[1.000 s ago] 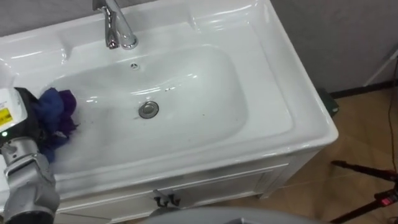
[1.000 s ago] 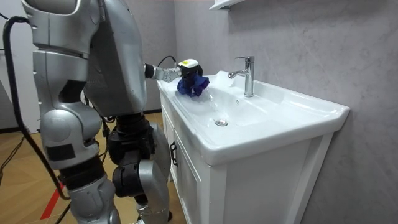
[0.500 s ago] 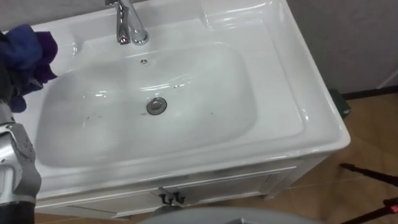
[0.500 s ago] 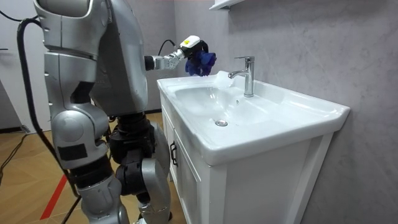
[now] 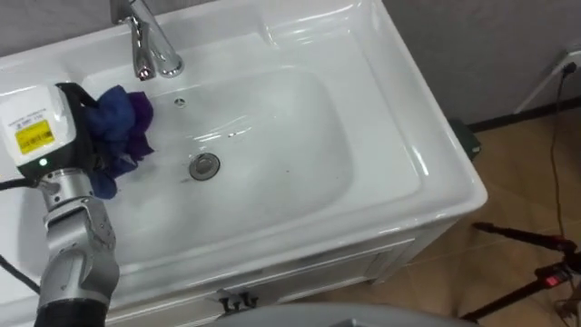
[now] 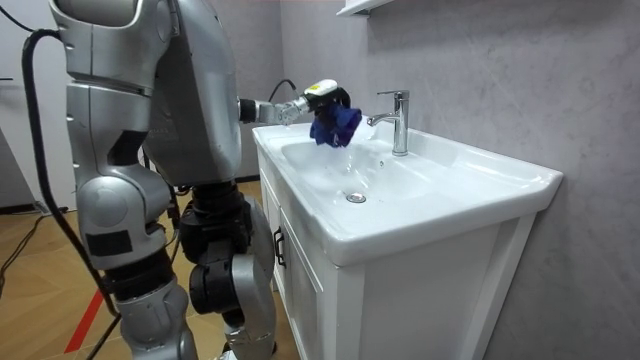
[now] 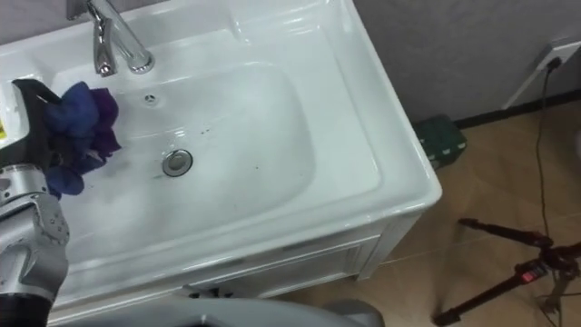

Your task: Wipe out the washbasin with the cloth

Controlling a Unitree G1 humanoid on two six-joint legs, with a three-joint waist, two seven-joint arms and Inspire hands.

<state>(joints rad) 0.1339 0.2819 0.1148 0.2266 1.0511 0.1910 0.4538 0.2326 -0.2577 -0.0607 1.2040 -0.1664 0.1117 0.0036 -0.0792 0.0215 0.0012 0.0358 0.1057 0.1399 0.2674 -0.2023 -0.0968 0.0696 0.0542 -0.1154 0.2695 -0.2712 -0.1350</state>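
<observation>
A white basin (image 5: 399, 118) sits on a white cabinet, with a chrome tap (image 5: 145, 45) at its back and a drain (image 5: 205, 165) in the middle of the bowl. My left hand (image 5: 80, 113) is shut on a bunched blue cloth (image 5: 120, 127), held over the bowl's left part, just left of the drain and in front of the tap. In the room view the left hand (image 6: 322, 95) holds the cloth (image 6: 335, 124) in the air above the bowl, close to the tap (image 6: 398, 120). The robot stands at the basin's front.
The cabinet door has a dark handle (image 5: 238, 298) under the front rim. On the wooden floor to the right are a dark green box (image 7: 440, 141) and black tripod legs (image 7: 508, 263). A cable runs from a wall socket (image 7: 563, 50).
My left hand lifted the cloth from the bowl's left side up past the rim, then brought it over the bowl nearer the tap and drain. The eye view shifted meanwhile.
</observation>
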